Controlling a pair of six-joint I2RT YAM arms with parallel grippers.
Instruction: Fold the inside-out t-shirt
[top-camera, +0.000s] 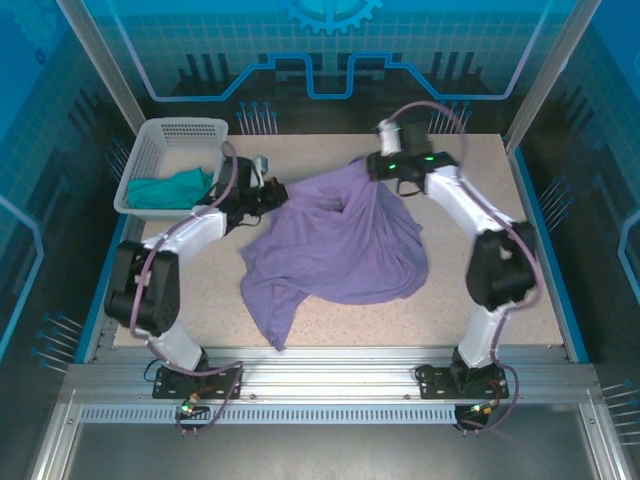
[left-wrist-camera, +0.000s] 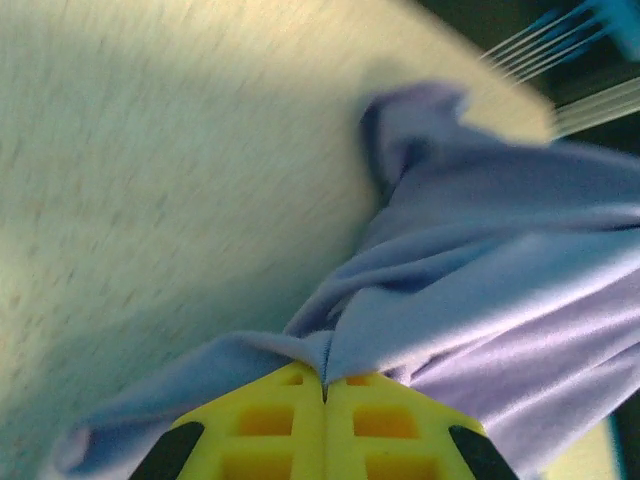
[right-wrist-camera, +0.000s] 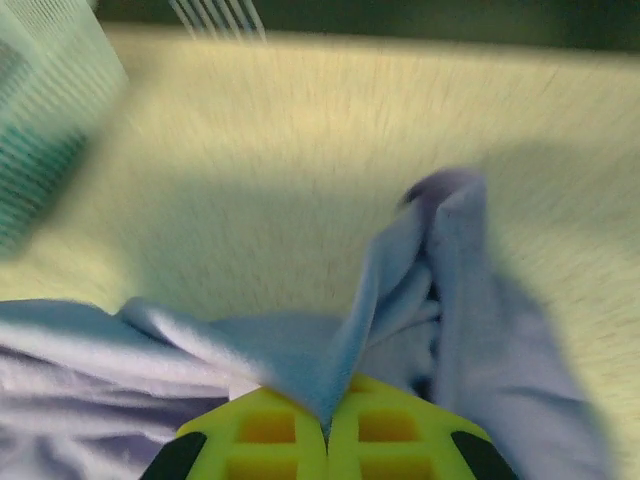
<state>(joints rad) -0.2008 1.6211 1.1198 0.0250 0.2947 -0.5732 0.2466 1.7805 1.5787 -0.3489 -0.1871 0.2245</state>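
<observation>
The inside-out t-shirt (top-camera: 335, 250) is a crumpled lavender-purple heap in the middle of the table, its top edge lifted between both arms. My left gripper (top-camera: 272, 192) is shut on the shirt's left upper edge; in the left wrist view its yellow fingers (left-wrist-camera: 280, 420) meet with purple cloth (left-wrist-camera: 480, 290) pinched in the seam at the gripper (left-wrist-camera: 325, 385). My right gripper (top-camera: 372, 165) is shut on the shirt's far upper corner; the right wrist view shows a fold of cloth (right-wrist-camera: 330, 350) caught between the closed yellow jaws of the gripper (right-wrist-camera: 327, 430).
A white mesh basket (top-camera: 150, 150) stands at the back left with a teal-green garment (top-camera: 170, 188) inside, close behind the left arm. Bare speckled tabletop (top-camera: 480, 310) lies to the right and in front of the shirt. A blue rail (top-camera: 545, 250) borders the table's right edge.
</observation>
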